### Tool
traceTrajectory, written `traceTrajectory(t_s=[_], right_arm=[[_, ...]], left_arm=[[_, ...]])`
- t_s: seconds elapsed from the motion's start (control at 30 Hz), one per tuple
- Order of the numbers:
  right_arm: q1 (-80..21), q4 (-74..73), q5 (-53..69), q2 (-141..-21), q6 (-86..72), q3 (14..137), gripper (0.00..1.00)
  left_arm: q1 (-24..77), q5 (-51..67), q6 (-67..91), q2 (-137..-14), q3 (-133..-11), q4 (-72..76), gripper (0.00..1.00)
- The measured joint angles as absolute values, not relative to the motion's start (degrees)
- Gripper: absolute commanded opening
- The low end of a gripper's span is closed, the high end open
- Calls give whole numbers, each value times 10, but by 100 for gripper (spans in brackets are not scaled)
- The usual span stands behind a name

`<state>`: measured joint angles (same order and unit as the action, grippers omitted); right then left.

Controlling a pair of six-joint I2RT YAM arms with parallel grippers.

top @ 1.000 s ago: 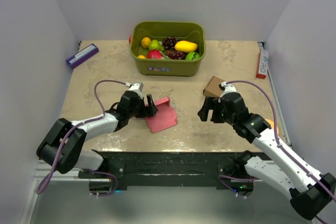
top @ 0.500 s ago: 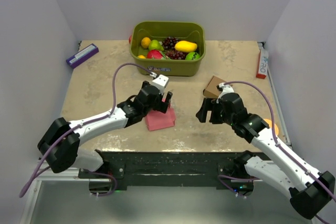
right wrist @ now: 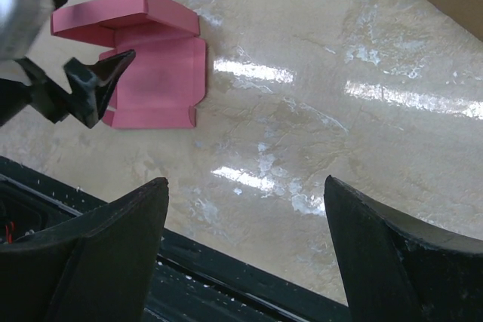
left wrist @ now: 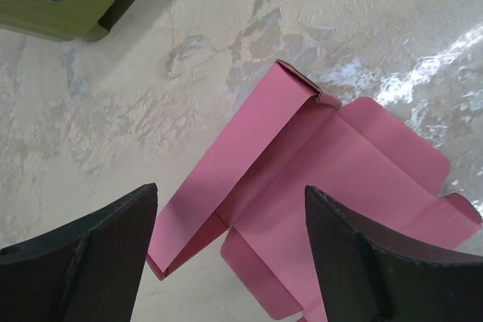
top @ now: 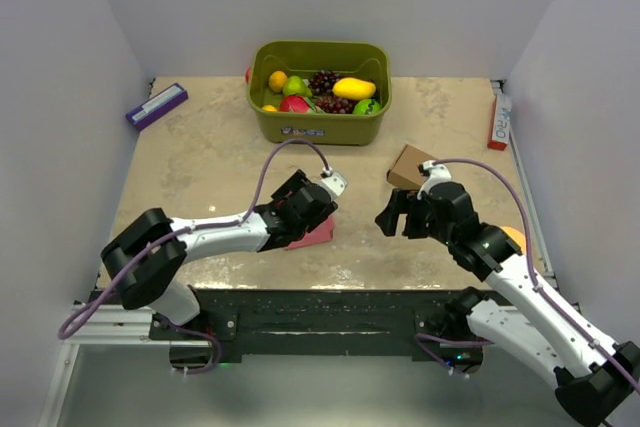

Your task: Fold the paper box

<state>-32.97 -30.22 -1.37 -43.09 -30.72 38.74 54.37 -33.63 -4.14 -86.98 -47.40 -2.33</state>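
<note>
The paper box point(left wrist: 324, 179) is a pink card cutout lying on the table, with one long side panel folded up and its rounded flaps lying flat. My left gripper point(left wrist: 231, 188) hovers open just above it, one finger on each side of the folded panel, touching nothing that I can see. From above, the left gripper point(top: 312, 215) covers most of the paper box point(top: 320, 235). My right gripper point(top: 395, 215) stands open and empty to the right, well apart from the paper box point(right wrist: 155, 73). Bare table lies between its fingertips in the right gripper point(right wrist: 247, 181) view.
A green bin point(top: 318, 125) of fruit stands at the back centre. A small brown cardboard box point(top: 408, 165) lies just behind the right gripper. A purple box point(top: 157, 105) sits at the back left, a red-white box point(top: 499, 119) at the right edge.
My left gripper has risen a little and turned above the paper box. The right arm has barely moved.
</note>
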Motion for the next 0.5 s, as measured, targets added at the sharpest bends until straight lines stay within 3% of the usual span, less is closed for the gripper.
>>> traceTrajectory(t_s=[0.17, 0.2, 0.4, 0.5], right_arm=[[-330, -302, -13, -422, -306, 386, 87], [-330, -302, -13, -421, -306, 386, 87], [-330, -303, -13, -420, -305, 385, 87], [-330, -303, -13, -420, -306, 385, 87]], left_arm=[[552, -385, -70, -909, -480, -23, 53], [553, -392, -71, -910, -482, -23, 44], [552, -420, -68, -920, -498, -23, 25], [545, -419, -57, -928, -508, -29, 23]])
